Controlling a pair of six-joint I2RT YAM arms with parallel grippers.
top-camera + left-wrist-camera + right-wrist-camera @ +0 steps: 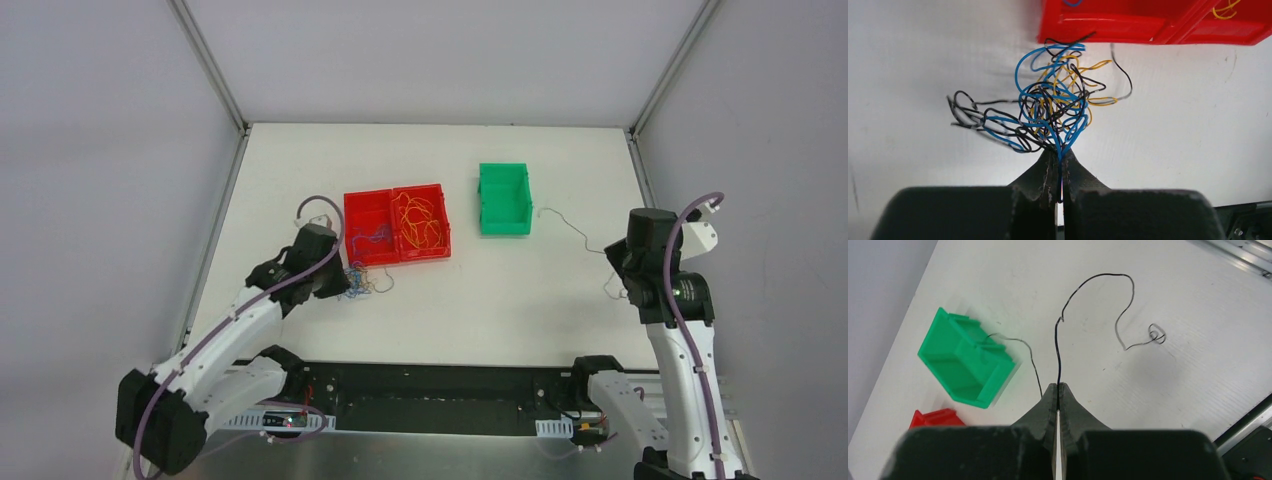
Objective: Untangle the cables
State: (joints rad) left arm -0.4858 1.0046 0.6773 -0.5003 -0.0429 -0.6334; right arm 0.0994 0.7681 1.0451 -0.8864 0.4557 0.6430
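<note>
Left gripper (1058,159) pinched shut on blue strand at near edge of tangle (1048,102). Tangle fans out ahead of tips, just short of red bin (1108,25).

Right gripper (1058,388) clamped on black wire (1058,347). Wire arcs away over table (480,310), far end curled. Green bin (965,365) well left of it. Right gripper near table's right edge, broad table between arms.

A matt white worktop (500,300), faintly scuffed, is recorded. Glossy moulded plastic is noted on the red bin (425,253) and green bin (505,227). Smooth, shiny insulation is seen on the cables (1048,110). The left end effector (1058,154) and right end effector (1058,387) are faced in matt black, grainy material.
</note>
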